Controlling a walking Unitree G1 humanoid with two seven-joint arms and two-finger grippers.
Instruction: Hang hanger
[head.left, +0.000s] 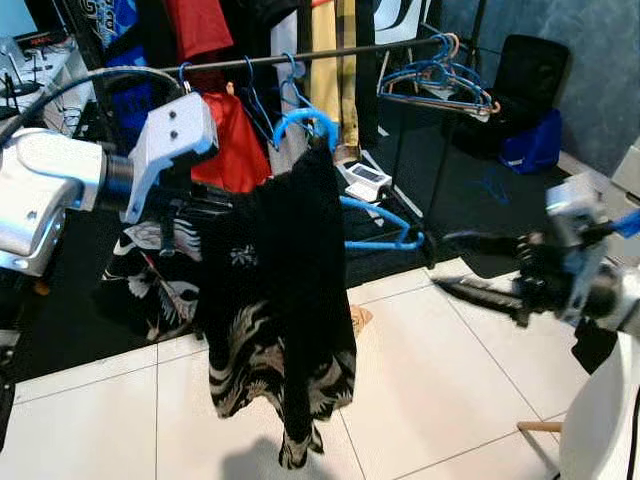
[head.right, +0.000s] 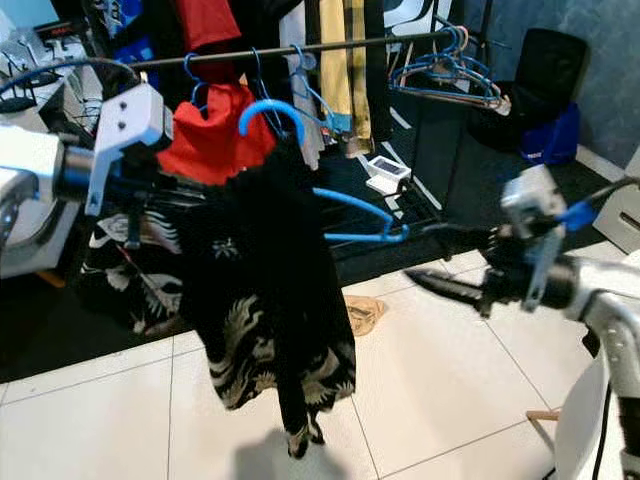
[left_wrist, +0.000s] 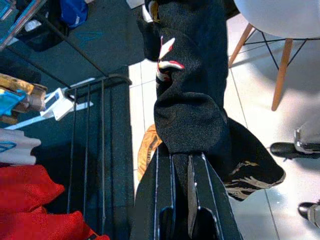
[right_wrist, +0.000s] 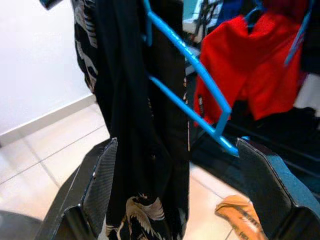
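L gripper (left_wrist: 187, 172) clamps black garment (head.left: 285, 300) on blue hanger (head.left: 375, 225); R gripper (right_wrist: 175, 190) gapes wide nearby; wrist cam adds white chair (left_wrist: 280, 20).

Red garment (head.left: 232, 140), white chair (left_wrist: 280, 15) (perhaps plastic).

- Left arm (head.left: 50, 190): silver-white rounded shell, dark joint ring, angular white wrist bracket (head.left: 172, 140) with two small dark screw holes.
- Black cable (head.left: 60, 90) loops over left arm to the bracket.
- Left gripper (left_wrist: 187, 200): long black fingers with ridged lengthwise grooves.
- Right arm (head.right: 600, 300): silver, black wrist section, white camera block (head.right: 525, 195), blue tag or clip (head.right: 580, 212).
- Right gripper (right_wrist: 175, 200): black fingers (right_wrist: 102, 185) with textured pads.
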